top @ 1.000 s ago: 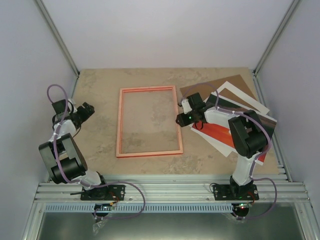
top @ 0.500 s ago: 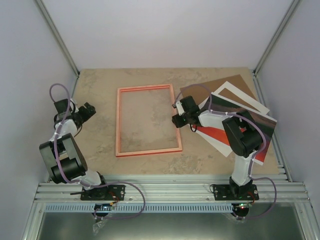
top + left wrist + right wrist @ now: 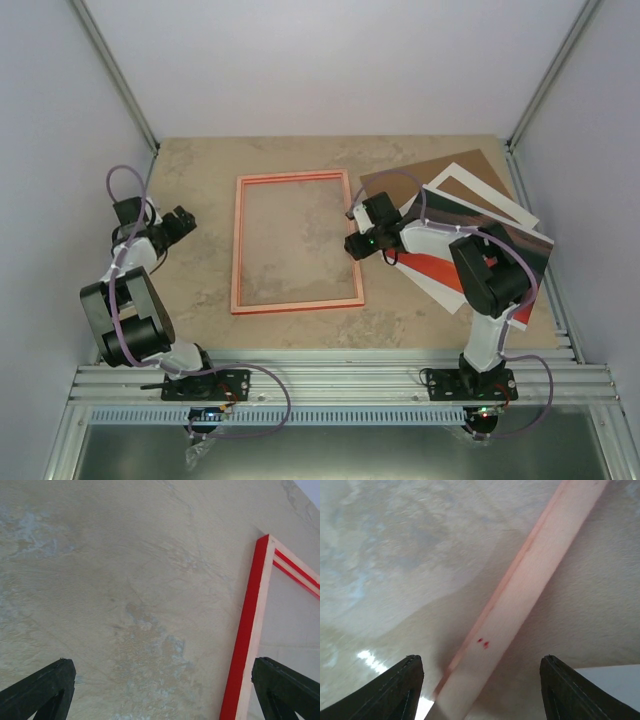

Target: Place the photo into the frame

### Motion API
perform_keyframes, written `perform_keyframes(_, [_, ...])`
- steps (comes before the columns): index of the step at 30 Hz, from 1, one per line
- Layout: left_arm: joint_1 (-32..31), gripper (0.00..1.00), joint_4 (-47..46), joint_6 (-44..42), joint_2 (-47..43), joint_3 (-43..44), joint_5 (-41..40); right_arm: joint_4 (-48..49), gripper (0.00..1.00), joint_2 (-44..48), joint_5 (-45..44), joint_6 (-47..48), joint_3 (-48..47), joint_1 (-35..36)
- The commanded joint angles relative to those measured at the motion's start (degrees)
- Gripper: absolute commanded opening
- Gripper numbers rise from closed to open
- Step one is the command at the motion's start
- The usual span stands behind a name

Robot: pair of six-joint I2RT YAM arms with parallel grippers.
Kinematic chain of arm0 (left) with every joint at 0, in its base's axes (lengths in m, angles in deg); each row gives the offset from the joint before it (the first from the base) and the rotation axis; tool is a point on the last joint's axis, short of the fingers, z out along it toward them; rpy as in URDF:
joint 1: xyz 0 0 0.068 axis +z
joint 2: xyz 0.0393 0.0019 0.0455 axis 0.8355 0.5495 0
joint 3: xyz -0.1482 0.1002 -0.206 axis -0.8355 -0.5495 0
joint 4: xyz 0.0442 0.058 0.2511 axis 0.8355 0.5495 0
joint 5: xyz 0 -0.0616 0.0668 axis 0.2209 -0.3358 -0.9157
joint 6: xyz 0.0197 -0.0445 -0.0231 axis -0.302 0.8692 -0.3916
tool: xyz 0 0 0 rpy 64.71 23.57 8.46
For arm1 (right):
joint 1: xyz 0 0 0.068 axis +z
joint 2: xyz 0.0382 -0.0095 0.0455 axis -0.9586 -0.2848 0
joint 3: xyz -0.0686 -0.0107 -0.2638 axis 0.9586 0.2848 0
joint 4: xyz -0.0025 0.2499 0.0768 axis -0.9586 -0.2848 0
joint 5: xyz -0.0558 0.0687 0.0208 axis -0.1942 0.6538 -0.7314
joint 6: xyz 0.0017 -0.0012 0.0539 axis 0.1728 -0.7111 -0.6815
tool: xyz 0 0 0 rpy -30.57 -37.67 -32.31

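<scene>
The frame (image 3: 237, 240) lies flat mid-table with its paler orange-pink side up. My right gripper (image 3: 356, 228) is open and low over the frame's right rail. In the right wrist view the pale rail (image 3: 520, 595) runs diagonally between my spread fingers (image 3: 395, 690), which are not closed on it. The photo (image 3: 432, 270), red-orange and dark with a white border, lies at the right, partly under my right arm. My left gripper (image 3: 183, 222) is open and empty over bare table left of the frame. The left wrist view shows the frame's corner (image 3: 247, 630) with its red edge.
A brown backing board (image 3: 400, 180) and a white mat (image 3: 480, 185) lie overlapped behind the photo at the back right. Grey walls close in the table on three sides. An aluminium rail (image 3: 330, 380) runs along the near edge.
My right gripper moved left onto the frame's right rail and the frame slid a little to the left. My left gripper shifted slightly.
</scene>
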Motion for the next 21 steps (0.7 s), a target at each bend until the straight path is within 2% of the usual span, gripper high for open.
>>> perform_keyframes(1, [-1.8, 0.98, 1.0, -3.5, -1.3, 1.7, 0.6, -5.4, 0.65, 4.0, 8.6, 1.4, -2.0, -0.9])
perform_keyframes(5, [-3.8, 0.94, 1.7, -5.6, -0.4, 2.3, 1.3, -6.7, 0.64, 3.7, 9.8, 1.3, -2.6, -1.7])
perform_keyframes(14, [-8.0, 0.82, 3.9, -10.1, 4.8, 4.0, 1.9, -7.1, 0.47, -3.3, 10.8, 0.4, -3.3, -4.0])
perform_keyframes(21, [-11.3, 0.74, 5.3, -13.2, 8.3, 4.3, 0.6, -8.1, 0.40, -0.7, 11.8, 0.1, 2.8, -2.8])
